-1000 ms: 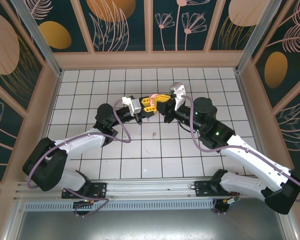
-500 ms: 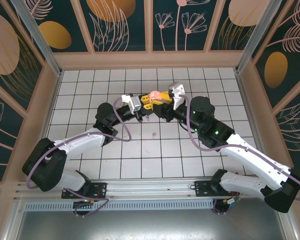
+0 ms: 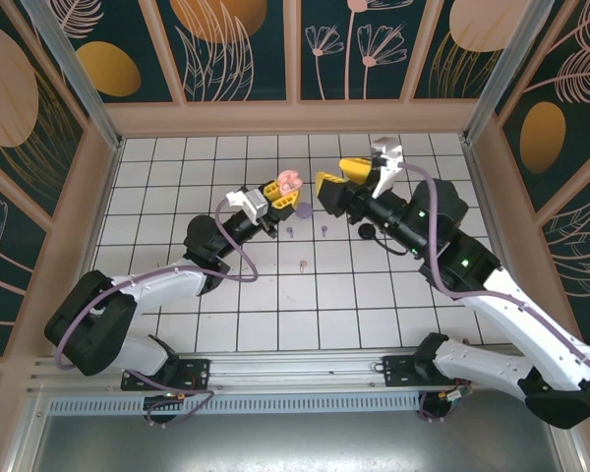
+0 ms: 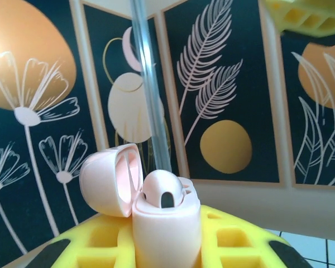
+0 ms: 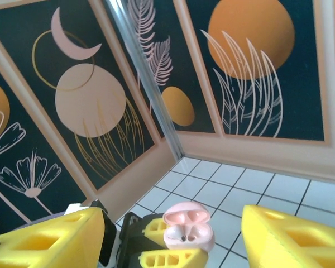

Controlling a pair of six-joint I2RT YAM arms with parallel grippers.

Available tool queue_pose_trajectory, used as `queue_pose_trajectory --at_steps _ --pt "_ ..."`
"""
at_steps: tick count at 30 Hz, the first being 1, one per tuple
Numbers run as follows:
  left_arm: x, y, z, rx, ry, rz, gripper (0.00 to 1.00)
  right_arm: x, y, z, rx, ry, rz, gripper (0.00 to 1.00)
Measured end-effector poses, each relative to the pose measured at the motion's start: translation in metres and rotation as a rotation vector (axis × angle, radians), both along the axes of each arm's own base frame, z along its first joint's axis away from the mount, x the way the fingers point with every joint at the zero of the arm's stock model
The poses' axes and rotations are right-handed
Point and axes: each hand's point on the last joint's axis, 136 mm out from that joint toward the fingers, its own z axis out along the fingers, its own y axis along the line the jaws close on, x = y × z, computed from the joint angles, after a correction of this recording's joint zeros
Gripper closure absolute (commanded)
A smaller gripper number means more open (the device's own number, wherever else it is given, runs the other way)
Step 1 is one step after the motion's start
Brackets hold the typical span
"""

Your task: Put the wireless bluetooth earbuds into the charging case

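My left gripper (image 3: pixel 279 203) is shut on the pale pink charging case (image 3: pixel 288 184), holding it above the tiles with its lid (image 4: pixel 109 181) hinged open. One pale pink earbud (image 4: pixel 163 192) sits in a well of the case (image 4: pixel 167 223), which stands between the yellow fingers (image 4: pixel 95 245). My right gripper (image 3: pixel 338 177) is open and empty, a little to the right of the case and apart from it. In the right wrist view its gripper (image 5: pixel 173 219) faces the open case (image 5: pixel 188 226). Another pink earbud (image 3: pixel 305 264) and two lilac earbuds (image 3: pixel 288 233) (image 3: pixel 324 231) lie on the floor.
A lilac round case (image 3: pixel 303 209) lies on the tiles just below the left gripper. A black round case (image 3: pixel 368 232) lies under the right arm. The white tiled floor (image 3: pixel 197 167) is walled in by patterned panels and a metal post (image 5: pixel 145 72).
The right gripper was shut at the pink case and has opened and drawn back up and to the right. The left gripper, still holding the case, shifted slightly left.
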Motion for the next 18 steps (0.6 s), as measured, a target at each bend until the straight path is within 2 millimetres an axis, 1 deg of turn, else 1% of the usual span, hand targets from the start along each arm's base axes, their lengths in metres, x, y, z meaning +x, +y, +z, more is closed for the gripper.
queue_pose_trajectory --at_steps 2,3,5,8,10,12,15,18 --pt "0.003 0.005 -0.003 -0.004 0.0 0.037 1.0 0.004 -0.004 -0.01 0.004 0.059 -0.03 0.34" --pt "0.005 0.008 -0.005 -0.006 -0.001 0.056 1.0 0.009 -0.006 -0.019 0.003 0.095 -0.048 0.34" --pt "0.007 0.015 -0.009 -0.01 0.003 0.089 1.0 0.017 -0.005 -0.043 -0.013 0.177 -0.076 0.35" --pt "0.013 0.029 -0.012 -0.02 0.012 0.146 1.0 0.036 0.0 -0.098 -0.066 0.341 -0.132 0.36" --pt "0.016 0.041 -0.011 -0.031 0.014 0.187 1.0 0.048 0.003 -0.147 -0.121 0.474 -0.176 0.36" --pt "0.017 0.053 -0.008 -0.048 0.01 0.224 1.0 0.055 0.006 -0.193 -0.177 0.596 -0.215 0.37" --pt "0.018 0.068 -0.004 -0.072 0.007 0.275 1.0 0.059 0.01 -0.255 -0.253 0.758 -0.264 0.39" --pt "0.018 0.08 -0.002 -0.091 0.011 0.313 1.0 0.06 0.014 -0.305 -0.316 0.889 -0.303 0.4"
